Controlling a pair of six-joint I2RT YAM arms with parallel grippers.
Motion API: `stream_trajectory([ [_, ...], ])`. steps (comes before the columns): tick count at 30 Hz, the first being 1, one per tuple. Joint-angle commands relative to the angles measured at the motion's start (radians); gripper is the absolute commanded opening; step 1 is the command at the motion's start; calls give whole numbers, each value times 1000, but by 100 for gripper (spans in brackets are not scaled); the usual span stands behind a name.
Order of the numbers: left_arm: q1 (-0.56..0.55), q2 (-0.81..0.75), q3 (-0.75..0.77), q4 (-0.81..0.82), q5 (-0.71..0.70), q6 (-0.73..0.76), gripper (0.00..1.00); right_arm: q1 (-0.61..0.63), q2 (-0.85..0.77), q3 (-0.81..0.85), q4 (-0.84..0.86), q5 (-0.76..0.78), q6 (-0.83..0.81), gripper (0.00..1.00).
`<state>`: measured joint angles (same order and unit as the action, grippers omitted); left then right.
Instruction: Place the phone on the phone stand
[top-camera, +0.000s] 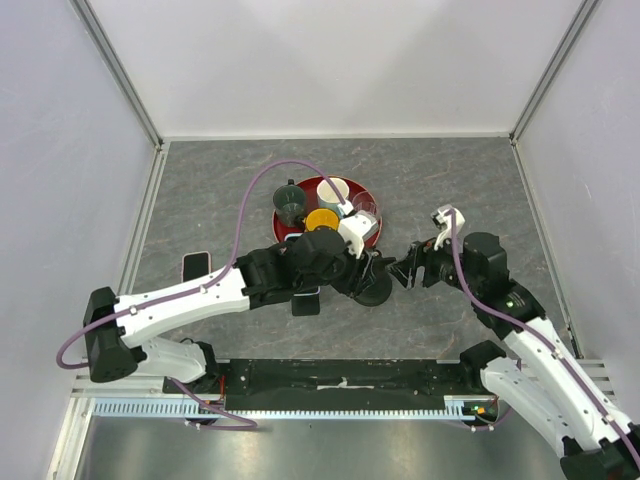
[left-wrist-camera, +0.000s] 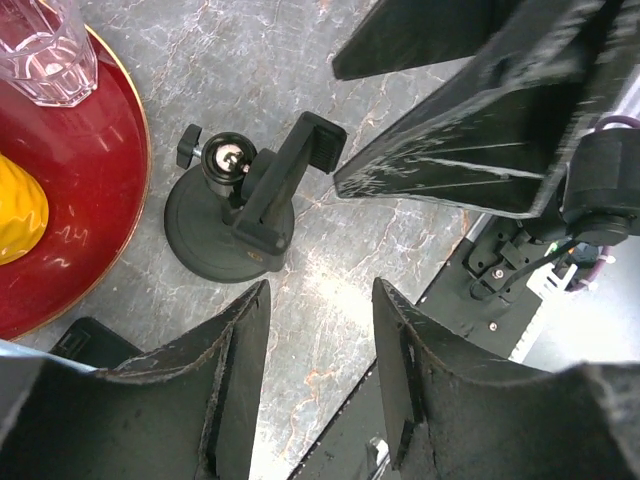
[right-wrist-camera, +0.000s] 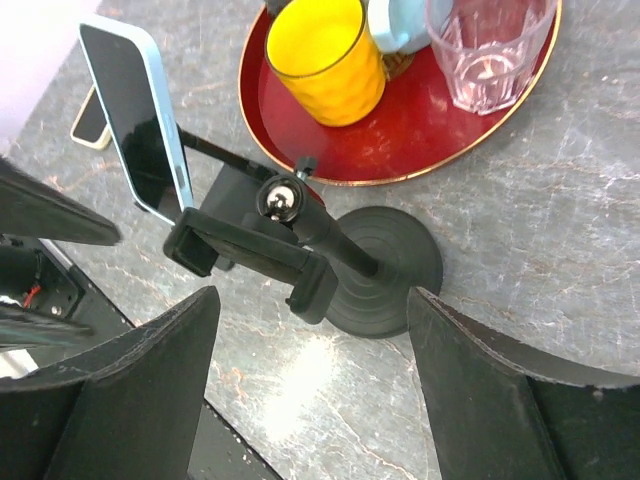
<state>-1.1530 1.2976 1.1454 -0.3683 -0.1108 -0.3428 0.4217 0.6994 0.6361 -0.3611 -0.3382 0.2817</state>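
Currently the phone is standing tilted just beside the clamp of the phone stand, while my right claw is hanging wide open astride the stand and my left claw is holding its fingers parted, whether gripping anything I cannot tell.
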Motion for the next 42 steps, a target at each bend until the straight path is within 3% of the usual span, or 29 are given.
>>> stream_trajectory([
  [1,-7,38,50,9,-49,-4,52,2,-75,-16,22,71,96,79],
  [13,-5,89,54,32,-136,-5,46,0,-32,-45,82,50,117,65],
  [20,-5,112,43,48,-147,-15,38,0,-2,-52,105,19,117,51],
  [26,-4,123,39,58,-162,-9,27,2,3,-55,142,-33,131,29],
  [27,-2,124,39,55,-165,-7,23,2,2,-55,143,-39,132,18],
  [29,-1,132,37,55,-168,-7,18,2,-5,-53,143,-44,139,7],
  [30,1,135,36,55,-171,-7,10,3,-6,-53,142,-48,143,0],
  [33,6,143,16,63,-173,-16,2,3,-17,-53,142,-64,159,0],
  [42,13,131,-41,69,-201,-41,2,3,-60,-44,151,-82,183,0],
])
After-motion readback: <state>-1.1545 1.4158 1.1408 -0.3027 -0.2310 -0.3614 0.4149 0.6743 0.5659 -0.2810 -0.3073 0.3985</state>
